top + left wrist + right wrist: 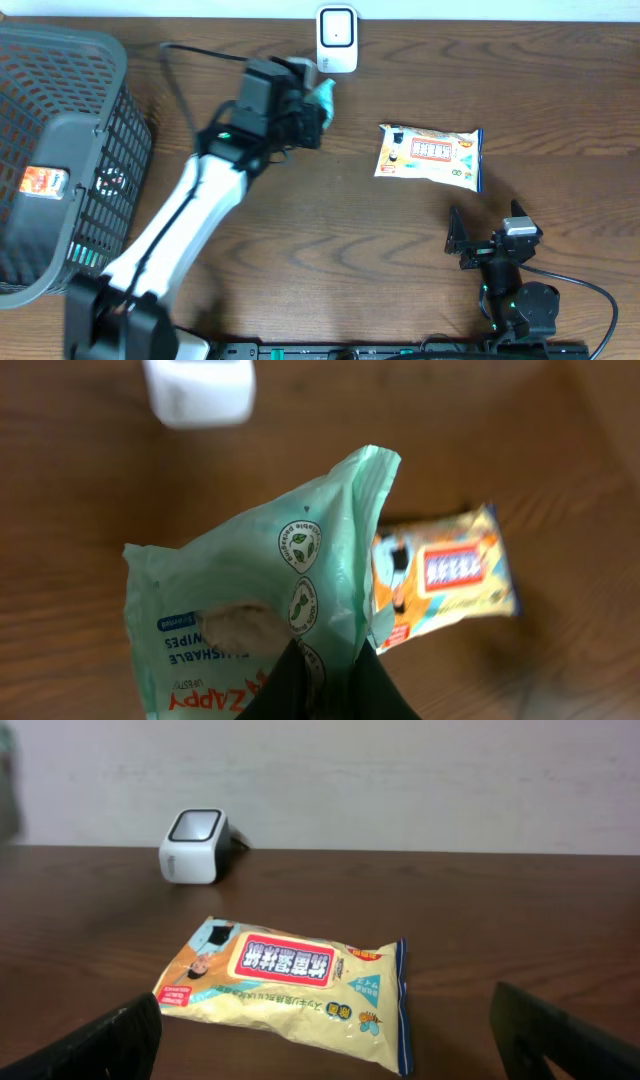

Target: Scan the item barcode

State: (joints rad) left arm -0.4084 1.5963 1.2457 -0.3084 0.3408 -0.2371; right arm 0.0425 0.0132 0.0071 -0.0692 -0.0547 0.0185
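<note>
- Overhead puts the basket (125, 140) at the left edge of the bench (300, 260), with an orange packet (43, 181) lying inside. It looks like the store for items, though I cannot tell whether for scanned or unscanned ones.
- Right of the basket, the left end effector (305, 115) reaches toward the far edge. It is pressed together on one end of the green wipes pack (324, 97), held above the bench just beside the scanner (337, 40). I judge it is held there so a barcode can face the scanner's window.
- Left wrist view gives what overhead hides: the printed face of the green wipes pack (260, 600), with leaf emblems and lettering. It also shows the dark fingers (300, 685) pinching its lower end, and the scanner (198, 390) blurred beyond it. No barcode shows on that face, so it may lie on the hidden side.
- Right of centre, the yellow pack (430, 155) lies flat, label up, well apart from the scanner. It is probably next in line.
- By the near right corner, the right end effector (485, 225) is spread wide and holds nothing. It points at the yellow pack, likely parked out of the way.
- Right wrist view shows the dark window of the scanner (194, 845) tilted upward, and the yellow pack (290, 985) seen low and side-on. The green wipes pack is not clearly in it.
</note>
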